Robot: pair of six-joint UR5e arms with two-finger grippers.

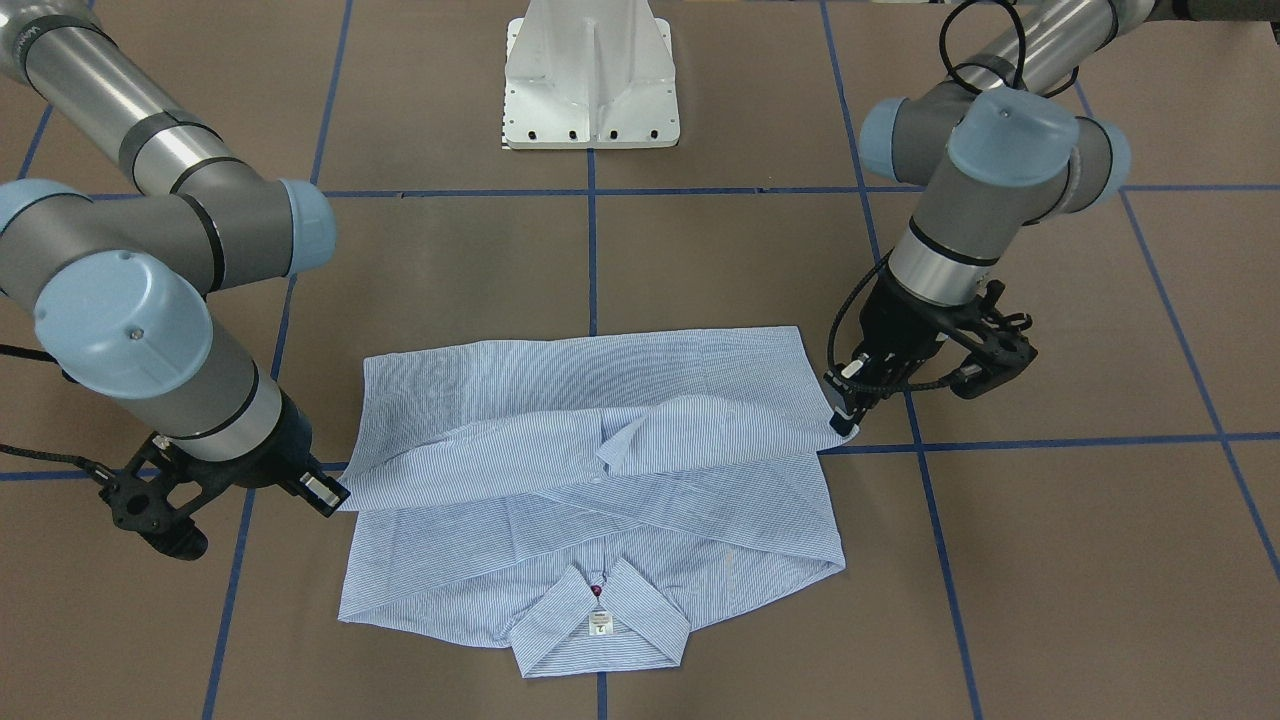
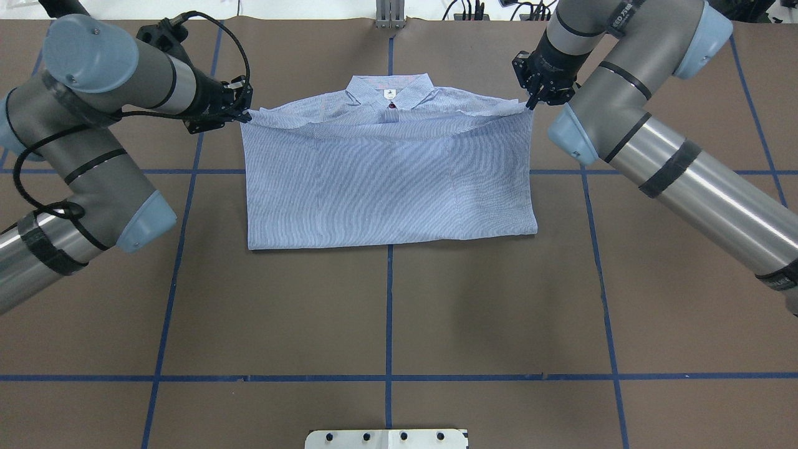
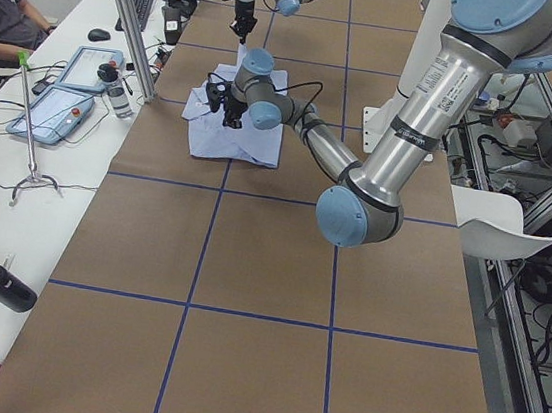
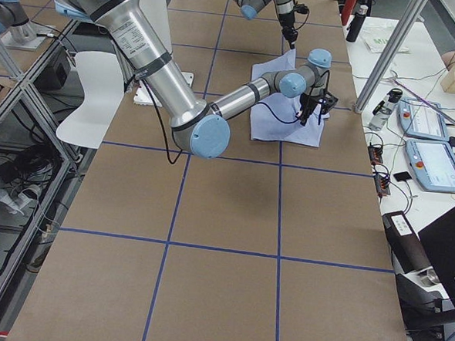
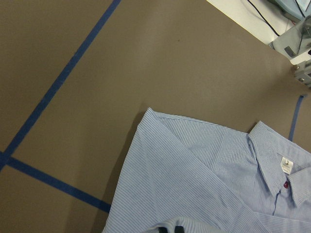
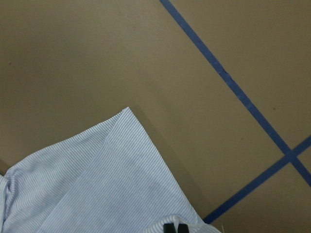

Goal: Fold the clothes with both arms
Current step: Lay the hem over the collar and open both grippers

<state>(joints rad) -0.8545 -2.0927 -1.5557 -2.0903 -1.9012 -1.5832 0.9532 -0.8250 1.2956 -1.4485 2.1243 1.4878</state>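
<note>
Shirt (image 2: 386,181) lies on the bench (image 2: 386,312), centre, far half, with the collar (image 2: 389,87) on the far side. Lower half doubled over toward collar. Left end effector (image 2: 244,113) pinched onto the folded layer's far left corner. Right end effector (image 2: 532,103) pinched likewise onto the far right corner. Held edge raised slightly off the layer below.

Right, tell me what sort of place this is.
Most likely a robotics lab workcell: the table is papered brown with a blue tape grid, a left arm and right arm hold a shirt by its corners, and a teach pendant lies on the side bench.
</note>
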